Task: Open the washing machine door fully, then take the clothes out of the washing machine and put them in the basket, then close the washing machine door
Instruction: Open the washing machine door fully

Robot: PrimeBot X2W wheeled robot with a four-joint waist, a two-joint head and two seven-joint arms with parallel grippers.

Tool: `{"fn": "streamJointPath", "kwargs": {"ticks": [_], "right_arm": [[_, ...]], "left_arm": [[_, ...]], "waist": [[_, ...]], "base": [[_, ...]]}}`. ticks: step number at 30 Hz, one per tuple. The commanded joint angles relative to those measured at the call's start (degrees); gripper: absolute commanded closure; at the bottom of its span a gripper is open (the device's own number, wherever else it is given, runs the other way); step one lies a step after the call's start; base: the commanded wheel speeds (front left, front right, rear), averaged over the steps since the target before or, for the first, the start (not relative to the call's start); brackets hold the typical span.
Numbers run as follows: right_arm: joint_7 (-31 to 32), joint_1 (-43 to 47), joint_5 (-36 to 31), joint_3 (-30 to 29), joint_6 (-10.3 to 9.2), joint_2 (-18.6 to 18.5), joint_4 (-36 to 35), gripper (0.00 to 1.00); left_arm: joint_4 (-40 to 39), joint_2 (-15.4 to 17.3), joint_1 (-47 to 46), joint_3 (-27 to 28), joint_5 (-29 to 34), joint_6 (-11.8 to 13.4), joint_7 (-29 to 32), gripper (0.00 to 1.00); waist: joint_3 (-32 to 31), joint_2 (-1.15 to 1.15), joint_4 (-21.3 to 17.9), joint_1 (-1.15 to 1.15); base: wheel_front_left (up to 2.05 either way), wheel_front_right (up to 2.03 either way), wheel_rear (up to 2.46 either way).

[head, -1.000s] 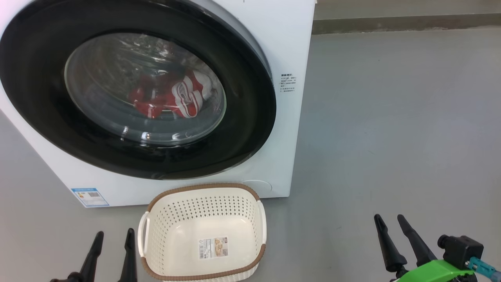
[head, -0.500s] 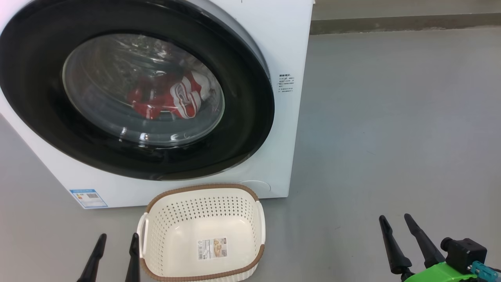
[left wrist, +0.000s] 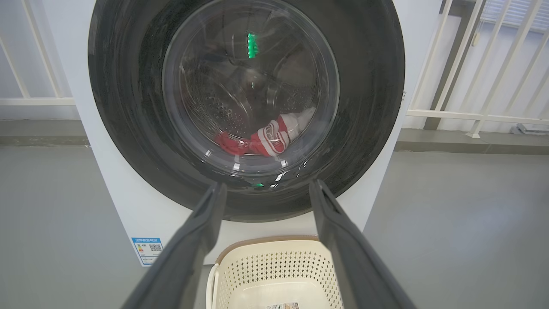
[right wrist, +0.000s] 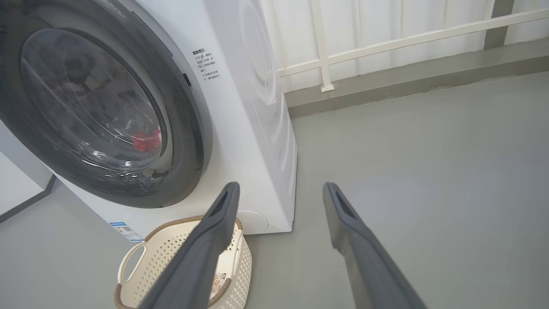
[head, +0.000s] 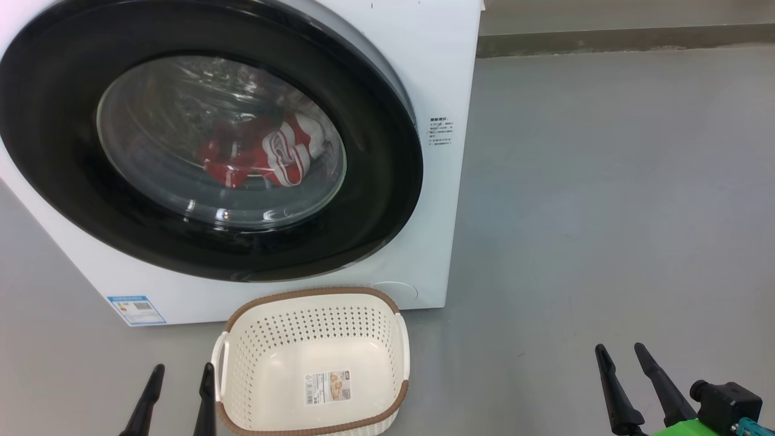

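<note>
The left gripper (head: 183,367) and right gripper (head: 619,347) hang empty, fingers apart, well short of the door (head: 387,181). It covers the washing machine (head: 436,60), with the clothes (head: 266,154) behind the glass. The basket (head: 315,295) sits just in front, so the swinging door might clip it.

Red clothes (head: 260,154) striped white; cream basket (head: 290,330) rimmed brown.
</note>
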Motion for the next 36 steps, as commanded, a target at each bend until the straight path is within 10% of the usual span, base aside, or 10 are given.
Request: {"fn": "streamJointPath", "kwargs": {"ticks": [1,12,13,14,15,36], "right_arm": [[-0.7,-0.7,-0.9,1.0,-0.06,-0.4,-1.5,0.00],[-0.7,-1.1,-0.9,1.1,-0.06,-0.4,-1.4,0.00],[-0.7,-1.2,-0.8,1.2,-0.06,-0.3,-1.5,0.22],[-0.7,-1.5,-0.4,1.4,-0.06,-0.3,-1.5,0.75],[-0.7,-1.8,-0.2,1.5,-0.06,-0.3,-1.4,1.00],[-0.7,-34.2,8.8,4.1,-0.06,-0.1,2.8,1.00]], "left_arm": [[-1.1,0.9,-1.1,1.8,-0.3,-0.1,-0.7,0.00],[-1.2,0.9,-1.1,1.6,-0.4,-0.2,-0.7,0.00],[-1.2,0.9,-1.2,1.6,-0.5,-0.2,-0.7,0.00],[-1.3,0.9,-1.3,1.6,-0.5,-0.1,-0.7,0.00],[-1.3,0.9,-1.3,1.6,-0.6,-0.1,-0.7,0.00],[-2.2,0.9,-7.5,-0.2,-1.4,0.0,-0.7,0.00]], "waist": [[0.0,0.00,0.0,0.00],[-0.1,0.00,0.4,0.00],[-0.1,0.00,0.5,0.00],[0.0,0.00,0.6,0.00],[0.0,0.00,0.6,0.00],[7.7,0.00,4.3,0.00]], "base": [[0.00,0.00,0.00],[0.00,0.00,0.00],[0.00,0.00,0.00],[0.00,0.00,0.00],[0.00,0.00,0.00],[0.00,0.00,0.00]]}}
